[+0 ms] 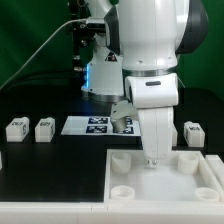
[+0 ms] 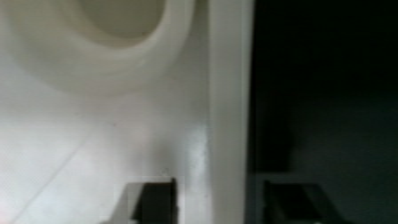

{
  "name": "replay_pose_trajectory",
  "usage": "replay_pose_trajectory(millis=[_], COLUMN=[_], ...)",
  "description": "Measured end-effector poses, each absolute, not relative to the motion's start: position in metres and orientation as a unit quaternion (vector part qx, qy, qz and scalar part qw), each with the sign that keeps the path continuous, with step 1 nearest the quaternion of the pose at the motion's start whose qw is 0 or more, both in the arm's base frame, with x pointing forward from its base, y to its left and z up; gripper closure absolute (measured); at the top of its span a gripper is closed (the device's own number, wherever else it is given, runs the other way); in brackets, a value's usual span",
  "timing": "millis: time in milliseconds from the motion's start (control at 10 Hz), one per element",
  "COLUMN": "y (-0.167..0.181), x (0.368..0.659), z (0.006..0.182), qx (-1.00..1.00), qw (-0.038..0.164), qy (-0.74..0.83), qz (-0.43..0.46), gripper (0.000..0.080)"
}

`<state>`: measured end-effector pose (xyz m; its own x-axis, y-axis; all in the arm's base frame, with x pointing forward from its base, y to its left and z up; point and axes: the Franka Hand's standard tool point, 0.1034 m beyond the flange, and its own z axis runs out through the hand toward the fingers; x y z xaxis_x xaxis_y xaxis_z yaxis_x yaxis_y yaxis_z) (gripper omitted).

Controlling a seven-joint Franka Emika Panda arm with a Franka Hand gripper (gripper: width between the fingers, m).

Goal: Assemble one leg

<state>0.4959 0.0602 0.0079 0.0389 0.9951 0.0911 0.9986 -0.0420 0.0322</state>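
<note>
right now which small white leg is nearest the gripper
The inner of the two legs at the exterior view's right; the other two legs sit paired at its left, farther from the gripper.

The tray lies open from above, except at its far rim, where the gripper straddles the wall, jaws apart. Beyond the tray, toward the exterior view's left, the outer leg and the inner leg stand close together. Two more legs stand just past the tray's far corner on the exterior view's right.
</note>
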Motion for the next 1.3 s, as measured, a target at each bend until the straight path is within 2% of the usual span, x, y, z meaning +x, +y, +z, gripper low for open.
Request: replay_pose_trajectory(millis=[100, 200, 300, 400, 500, 600, 1000, 1200, 1300], y=[0.06, 0.06, 0.059, 0.059, 0.059, 0.059, 0.058, 0.059, 0.067], x=[0.496, 0.496, 0.496, 0.496, 0.496, 0.496, 0.497, 0.502, 0.504], z=[0.008, 0.008, 0.008, 0.008, 0.008, 0.008, 0.009, 0.023, 0.038], qx=[-0.721, -0.721, -0.721, -0.721, -0.721, -0.721, -0.724, -0.741, -0.768], qw=[0.02, 0.02, 0.02, 0.02, 0.02, 0.02, 0.019, 0.011, 0.007], qy=[-0.692, -0.691, -0.691, -0.691, -0.691, -0.691, -0.688, -0.67, -0.638], qz=[-0.044, -0.044, -0.044, -0.044, -0.044, -0.044, -0.044, -0.05, -0.053], gripper=[0.0512, 0.0328, 0.0213, 0.0213, 0.0163, 0.0153, 0.0151, 0.0151, 0.0151])
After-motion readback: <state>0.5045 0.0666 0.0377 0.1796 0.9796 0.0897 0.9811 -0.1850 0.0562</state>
